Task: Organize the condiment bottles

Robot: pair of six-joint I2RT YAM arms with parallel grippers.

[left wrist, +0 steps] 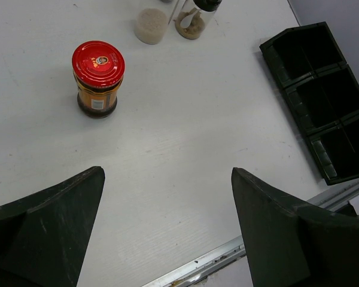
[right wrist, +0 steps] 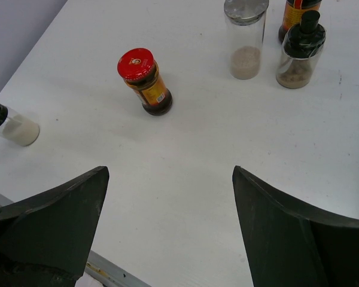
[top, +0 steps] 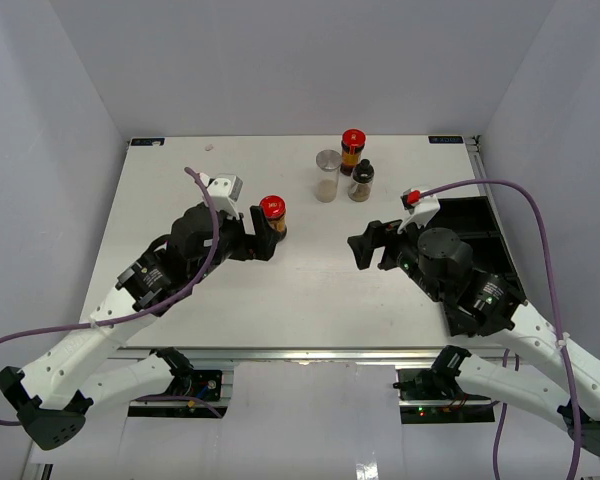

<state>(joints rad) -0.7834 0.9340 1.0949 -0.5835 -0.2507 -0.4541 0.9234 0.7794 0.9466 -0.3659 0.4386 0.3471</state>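
On the white bench (top: 310,290), one red-capped bottle (left wrist: 98,78) stands upright ahead of the left fingers (left wrist: 54,227), outside the gap between them; those fingers are spread wide and hold nothing. At the far side, the other red-capped bottle (top: 352,150), the silver-lidded clear bottle (top: 327,176) and the black-capped bottle (top: 361,183) stand close together, well ahead of the right fingers (right wrist: 54,221), likewise released and empty.
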